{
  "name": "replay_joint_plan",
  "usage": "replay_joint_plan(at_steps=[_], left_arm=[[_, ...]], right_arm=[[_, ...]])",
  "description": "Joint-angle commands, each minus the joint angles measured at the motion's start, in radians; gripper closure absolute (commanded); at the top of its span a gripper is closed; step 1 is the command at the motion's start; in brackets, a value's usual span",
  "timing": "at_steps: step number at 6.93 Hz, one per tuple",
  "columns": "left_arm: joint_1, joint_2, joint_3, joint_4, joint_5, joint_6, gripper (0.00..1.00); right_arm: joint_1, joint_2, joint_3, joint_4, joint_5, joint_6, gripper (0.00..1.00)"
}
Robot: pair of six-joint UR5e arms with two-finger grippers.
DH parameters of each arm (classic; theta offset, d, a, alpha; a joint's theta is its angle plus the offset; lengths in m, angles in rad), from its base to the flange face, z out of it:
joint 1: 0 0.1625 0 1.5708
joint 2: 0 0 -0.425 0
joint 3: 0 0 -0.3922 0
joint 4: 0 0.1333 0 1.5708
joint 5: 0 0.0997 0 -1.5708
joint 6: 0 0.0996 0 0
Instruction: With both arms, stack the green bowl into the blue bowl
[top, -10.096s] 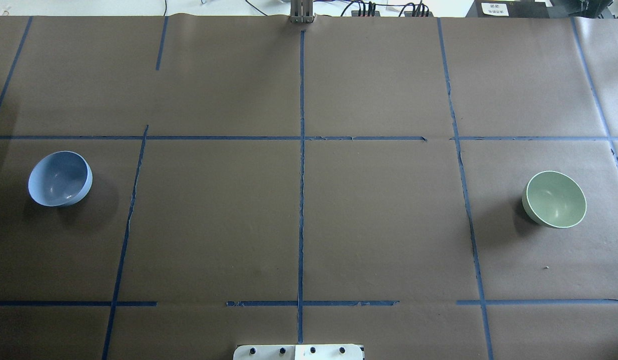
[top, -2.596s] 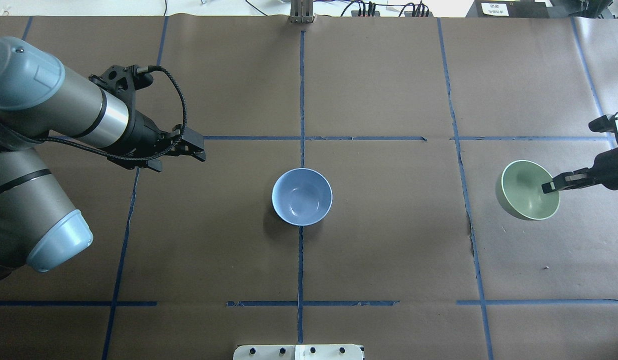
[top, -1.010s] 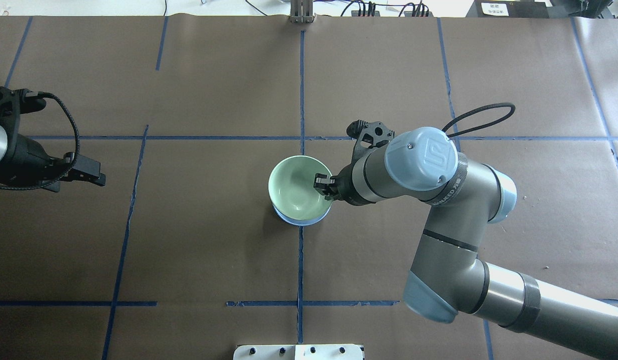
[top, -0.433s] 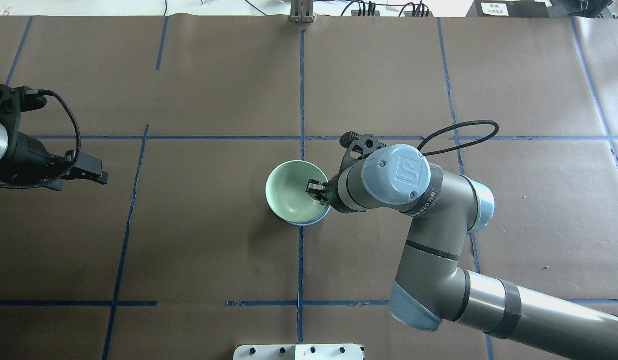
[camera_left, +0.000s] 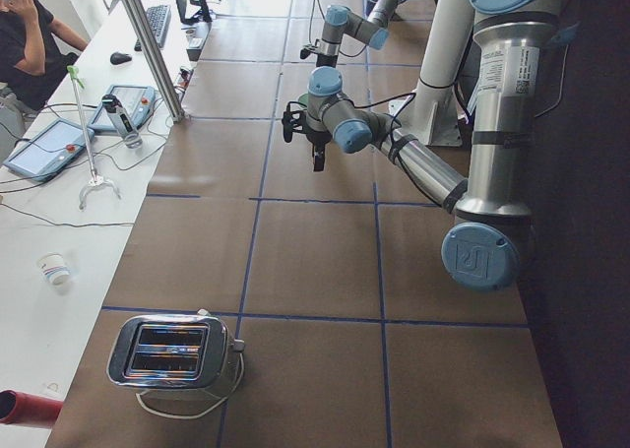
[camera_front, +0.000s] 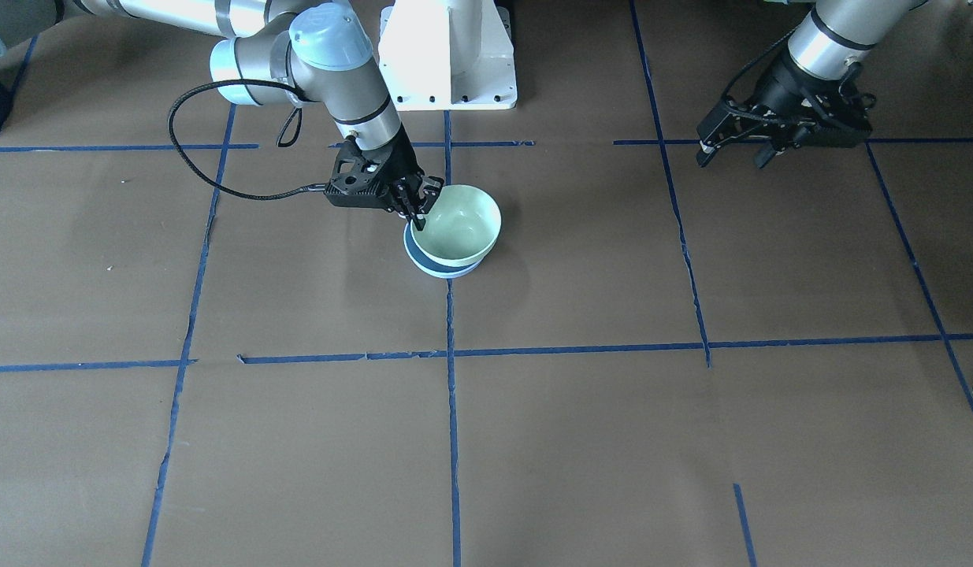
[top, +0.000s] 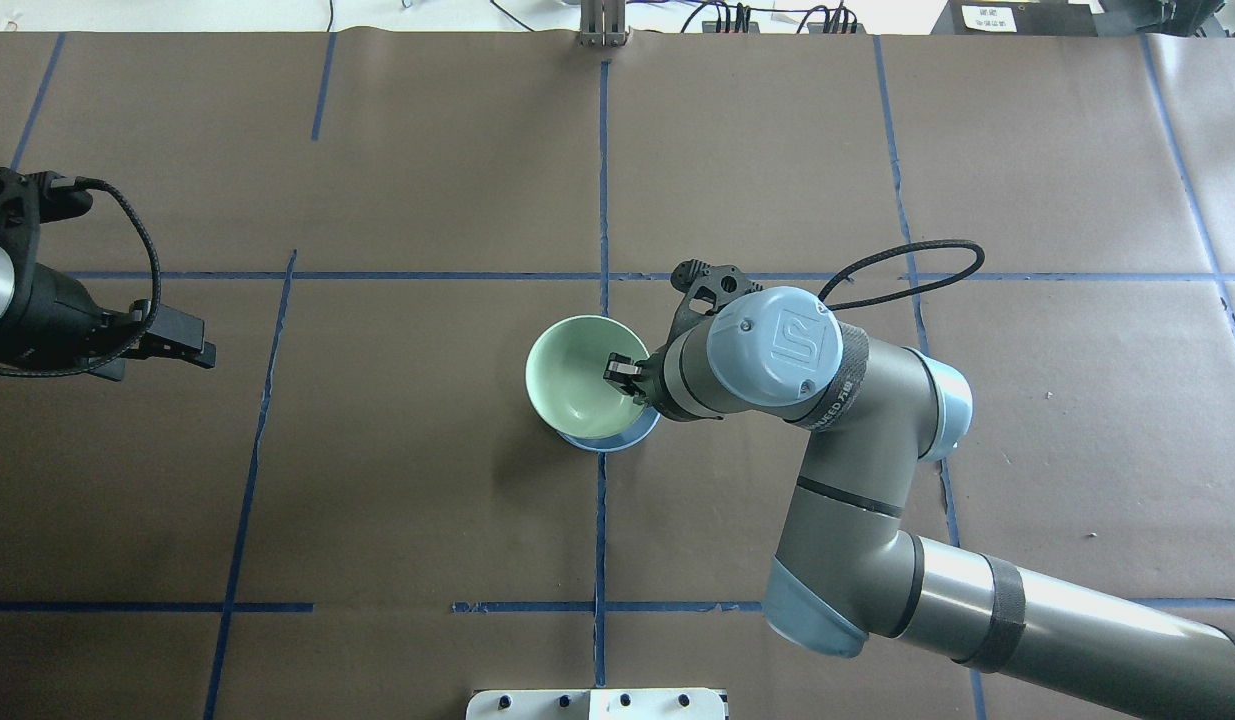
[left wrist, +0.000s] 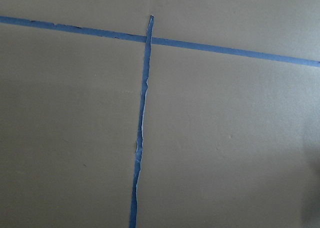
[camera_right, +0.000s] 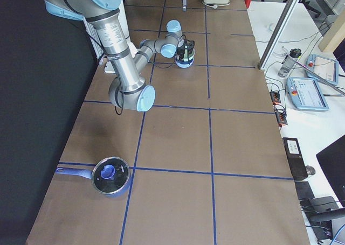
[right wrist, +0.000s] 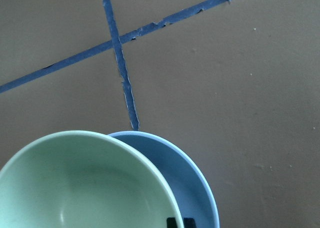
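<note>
The mint-green bowl (top: 575,378) hangs tilted over the blue bowl (top: 632,437) at the table's middle, offset toward the left arm's side, so only a crescent of the blue bowl shows. I cannot tell whether the two bowls touch. My right gripper (top: 625,373) is shut on the green bowl's rim, one finger inside it. The front view shows the green bowl (camera_front: 458,224), the blue bowl (camera_front: 437,268) and the right gripper (camera_front: 415,214). The right wrist view shows the green bowl (right wrist: 85,183) overlapping the blue bowl (right wrist: 192,183). My left gripper (camera_front: 730,156) is open and empty, far off to the side (top: 202,350).
The white pedestal (camera_front: 447,51) stands behind the bowls. A toaster (camera_left: 172,354) sits at the table's left end. A lidded pan (camera_right: 108,176) sits at the right end. Blue tape lines cross the brown paper (left wrist: 142,118).
The blue bowl went from the far left to the middle. My right gripper took the green bowl and carried it over the blue bowl, still edging left. The left arm drew back.
</note>
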State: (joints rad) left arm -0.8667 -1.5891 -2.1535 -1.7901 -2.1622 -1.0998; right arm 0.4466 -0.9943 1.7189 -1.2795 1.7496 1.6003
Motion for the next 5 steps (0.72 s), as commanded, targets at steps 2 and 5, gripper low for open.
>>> replay_joint_plan(at_steps=[2, 5], left_arm=[[0.000, 0.000, -0.009, 0.002, -0.001, -0.002, 0.00], [0.000, 0.005, -0.014, 0.002, -0.001, -0.002, 0.00]], right_arm=[[0.003, -0.009, -0.001, -0.006, -0.002, -0.002, 1.00], [0.001, -0.011, -0.001, -0.008, -0.006, -0.013, 0.00]])
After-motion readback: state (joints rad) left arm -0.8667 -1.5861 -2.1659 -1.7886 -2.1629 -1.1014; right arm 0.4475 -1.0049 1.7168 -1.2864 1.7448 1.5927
